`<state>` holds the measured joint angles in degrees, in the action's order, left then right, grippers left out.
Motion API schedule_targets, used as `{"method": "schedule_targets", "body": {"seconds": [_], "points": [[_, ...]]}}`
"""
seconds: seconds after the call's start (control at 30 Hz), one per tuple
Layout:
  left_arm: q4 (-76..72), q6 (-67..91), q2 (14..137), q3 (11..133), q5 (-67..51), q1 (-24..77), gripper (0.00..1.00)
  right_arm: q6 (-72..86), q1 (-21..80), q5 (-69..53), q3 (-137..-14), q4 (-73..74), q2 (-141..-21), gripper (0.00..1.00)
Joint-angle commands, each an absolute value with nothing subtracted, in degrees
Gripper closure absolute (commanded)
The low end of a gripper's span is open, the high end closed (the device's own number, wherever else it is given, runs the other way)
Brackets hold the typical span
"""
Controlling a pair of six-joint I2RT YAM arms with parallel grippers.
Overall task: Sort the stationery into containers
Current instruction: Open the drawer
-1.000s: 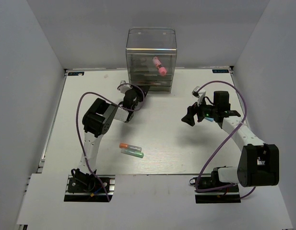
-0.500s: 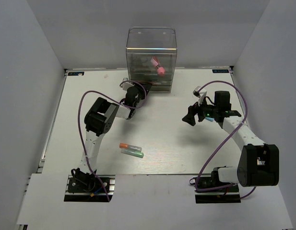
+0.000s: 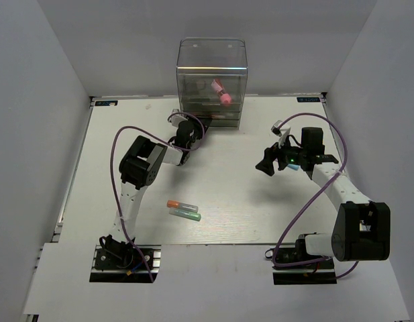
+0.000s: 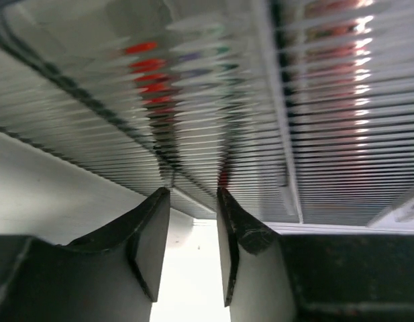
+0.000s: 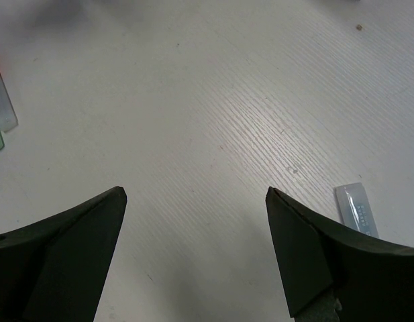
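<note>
The clear organiser stands at the back centre with the pink stubby cylinder inside it. My left gripper is at its lower left corner; in the left wrist view the gripper is narrowly open, empty, tips against the ribbed drawer front. Red and dark shapes show blurred through the plastic. My right gripper is wide open and empty above the table, as its wrist view shows. The orange-tipped marker and green-tipped marker lie side by side at front centre. The light-blue marker lies by the right fingers.
White walls enclose the table on three sides. Purple cables loop over both arms. The two clear markers also show at the left edge of the right wrist view.
My left gripper has moved forward to the organiser's lower left corner. The pink cylinder has shifted slightly inside. The right arm has barely moved.
</note>
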<state>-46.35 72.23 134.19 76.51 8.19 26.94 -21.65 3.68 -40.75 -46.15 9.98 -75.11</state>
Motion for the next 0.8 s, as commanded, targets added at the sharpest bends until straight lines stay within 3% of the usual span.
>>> {"method": "schedule_targets", "body": {"seconds": [0.0, 0.57, 0.77], "points": [[-46.58, 71.63, 134.91, 78.74, 9.49, 26.46, 0.57, -22.32, 3.08, -42.54, -46.41, 9.32, -74.44, 0.1], [-48.96, 72.15, 136.05, 79.28, 14.23, 26.46, 0.77, -22.41, 2.55, -43.42, -46.32, 9.32, -74.44, 0.1], [-49.48, 72.69, 136.05, 78.75, 15.47, 26.46, 0.96, -22.41, 2.46, -43.59, -46.23, 9.4, -74.35, 0.1]]}}
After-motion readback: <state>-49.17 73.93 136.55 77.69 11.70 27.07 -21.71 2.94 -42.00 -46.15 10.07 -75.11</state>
